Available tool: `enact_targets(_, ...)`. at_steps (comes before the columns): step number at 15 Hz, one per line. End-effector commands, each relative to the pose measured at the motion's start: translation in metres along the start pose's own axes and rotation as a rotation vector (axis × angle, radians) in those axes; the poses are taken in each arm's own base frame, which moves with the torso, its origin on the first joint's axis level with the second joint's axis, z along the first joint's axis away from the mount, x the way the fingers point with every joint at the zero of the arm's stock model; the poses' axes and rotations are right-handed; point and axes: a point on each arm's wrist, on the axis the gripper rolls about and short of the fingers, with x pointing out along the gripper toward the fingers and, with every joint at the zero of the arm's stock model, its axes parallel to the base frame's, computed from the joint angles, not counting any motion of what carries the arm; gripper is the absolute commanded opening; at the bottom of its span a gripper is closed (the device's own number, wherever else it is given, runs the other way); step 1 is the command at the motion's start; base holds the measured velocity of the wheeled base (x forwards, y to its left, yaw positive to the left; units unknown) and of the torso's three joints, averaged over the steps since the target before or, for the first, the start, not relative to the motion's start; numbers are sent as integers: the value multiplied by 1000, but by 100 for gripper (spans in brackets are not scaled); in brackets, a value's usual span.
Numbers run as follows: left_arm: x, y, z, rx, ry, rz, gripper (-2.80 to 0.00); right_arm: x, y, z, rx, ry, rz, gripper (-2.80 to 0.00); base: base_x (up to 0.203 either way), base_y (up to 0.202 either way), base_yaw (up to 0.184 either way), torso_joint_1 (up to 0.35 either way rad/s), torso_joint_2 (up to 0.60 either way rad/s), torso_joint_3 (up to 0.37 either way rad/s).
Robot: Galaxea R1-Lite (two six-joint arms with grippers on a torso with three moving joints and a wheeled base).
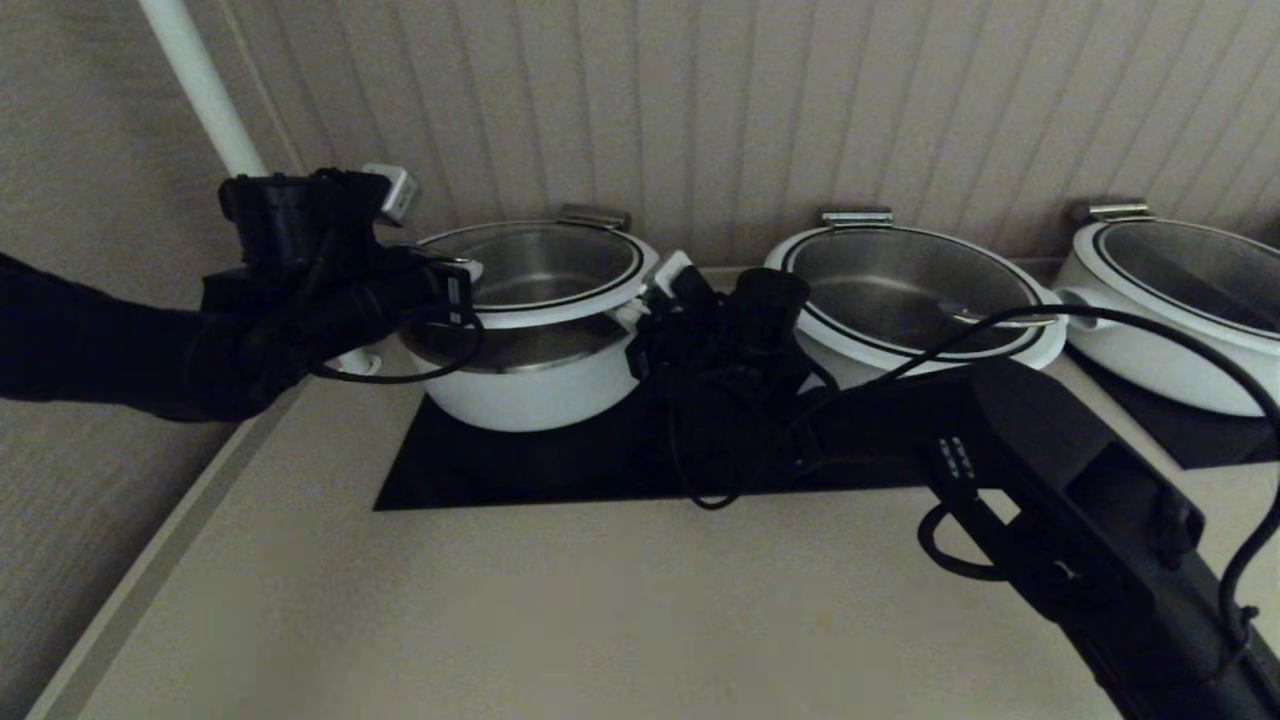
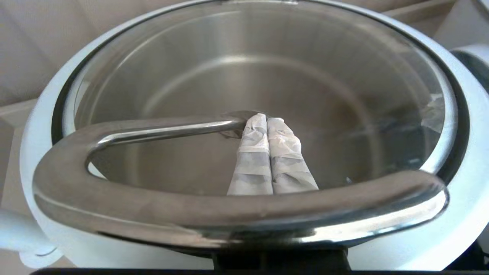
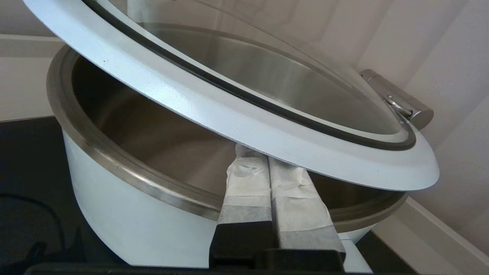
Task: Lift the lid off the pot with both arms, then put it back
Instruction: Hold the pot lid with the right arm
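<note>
The white pot [image 1: 520,390] stands on the left black hob panel. Its glass lid [image 1: 540,265], with a white rim, is raised at the front and sides above the pot's steel rim and held by a hinge [image 1: 595,215] at the back. My left gripper [image 1: 465,275] is at the lid's left side. In the left wrist view it [image 2: 266,119] is shut, with the fingers under the chrome handle [image 2: 229,214] and lying on the glass. My right gripper [image 1: 655,285] is at the lid's right side. It [image 3: 254,152] is shut, with its tips under the lid's white rim [image 3: 214,110] above the open pot [image 3: 133,214].
Two more white pots with lids stand to the right [image 1: 910,290] [image 1: 1180,290]. A white pole [image 1: 200,80] rises at the back left. A panelled wall runs close behind the pots. The beige counter [image 1: 500,620] lies in front.
</note>
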Motion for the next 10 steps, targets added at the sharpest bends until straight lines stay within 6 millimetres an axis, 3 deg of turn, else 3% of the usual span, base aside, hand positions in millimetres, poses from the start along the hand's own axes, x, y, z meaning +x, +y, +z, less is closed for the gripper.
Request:
enact_targets(1, -3, 1, 5, 1, -17, 2, -280, 0, -1, 4, -8, -15, -3, -280, 0, 0, 0, 0, 0, 0)
enact_targets(10, -17, 8, 9, 14, 39, 19, -280, 0, 0, 3, -9, -14, -1, -280, 0, 0, 0, 0, 0, 0)
